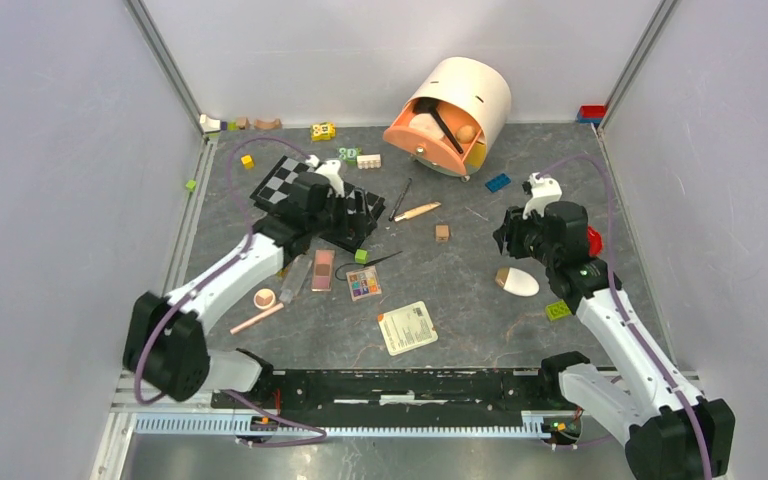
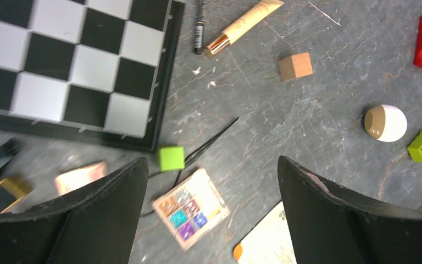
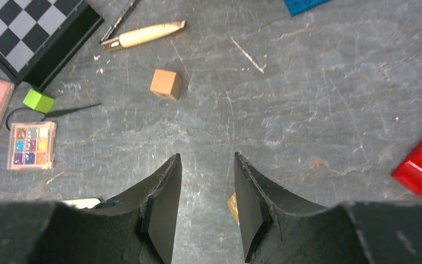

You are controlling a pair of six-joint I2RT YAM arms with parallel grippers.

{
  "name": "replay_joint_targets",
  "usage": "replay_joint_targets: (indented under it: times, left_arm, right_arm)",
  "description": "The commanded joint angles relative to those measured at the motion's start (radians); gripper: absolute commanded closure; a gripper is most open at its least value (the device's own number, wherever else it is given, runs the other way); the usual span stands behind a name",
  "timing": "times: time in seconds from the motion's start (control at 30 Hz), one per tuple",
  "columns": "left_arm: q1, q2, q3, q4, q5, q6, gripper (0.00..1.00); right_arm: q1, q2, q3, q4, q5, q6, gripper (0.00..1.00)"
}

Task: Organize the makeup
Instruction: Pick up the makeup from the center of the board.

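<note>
The left arm (image 1: 230, 275) and right arm (image 1: 615, 330) share one build: smooth white link shells set between bulky black joint housings, rounded at the shoulders. A thin purple cable (image 1: 230, 160) loops out along each arm. Each wrist carries a small white camera mount (image 1: 330, 172). The right wrist also shows a tiny green light (image 1: 588, 268). The left pincer (image 2: 211, 160) and right pincer (image 3: 206, 159) have matte black, tapered fingers with rough, slightly chipped edges.
</note>
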Motion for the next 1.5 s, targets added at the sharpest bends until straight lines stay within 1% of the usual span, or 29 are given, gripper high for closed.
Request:
replay_joint_targets:
  times: [0.0,0.1,0.17,0.33,0.43,0.57,0.7,0.87,1.03,1.23,1.3,1.47]
  left_arm:
    - [-0.031,0.162,0.010,0.276,0.040,-0.097,0.11]
    - [-0.042,0.292,0.057,0.394,0.069,-0.100,0.18]
    - [-0.050,0.371,0.099,0.445,0.075,-0.095,0.20]
    - [-0.060,0.553,0.244,0.491,0.106,-0.088,0.27]
    - [-0.062,0.632,0.319,0.493,0.103,-0.083,0.31]
    - [-0.063,0.713,0.402,0.459,0.061,-0.060,0.34]
    - [-0.062,0.779,0.461,0.434,0.035,-0.043,0.37]
    - [-0.063,0.842,0.498,0.426,0.016,-0.049,0.40]
    - [-0.062,0.874,0.493,0.437,-0.033,-0.058,0.39]
    - [-0.059,0.881,0.495,0.412,-0.091,-0.055,0.39]
    - [-0.060,0.878,0.505,0.372,-0.144,-0.050,0.39]
    - [-0.060,0.864,0.500,0.302,-0.219,-0.066,0.37]
  right_arm:
    - [0.000,-0.047,-0.036,0.008,-0.045,0.023,0.54]
    - [-0.001,-0.063,-0.045,-0.012,-0.054,0.018,0.54]
    - [-0.001,-0.076,-0.053,-0.024,-0.052,0.013,0.54]
    - [-0.001,-0.119,-0.084,-0.045,-0.049,0.011,0.54]
    - [0.000,-0.141,-0.100,-0.061,-0.040,0.007,0.54]
    - [0.000,-0.161,-0.109,-0.083,-0.025,-0.002,0.54]
    - [-0.001,-0.173,-0.109,-0.100,-0.012,-0.012,0.54]
    - [0.000,-0.175,-0.108,-0.109,-0.004,-0.018,0.54]
    - [0.000,-0.171,-0.106,-0.116,-0.005,-0.019,0.54]
    - [-0.001,-0.170,-0.103,-0.118,-0.005,-0.020,0.54]
    - [-0.001,-0.166,-0.101,-0.116,-0.006,-0.018,0.55]
    - [0.000,-0.162,-0.105,-0.109,-0.013,-0.011,0.54]
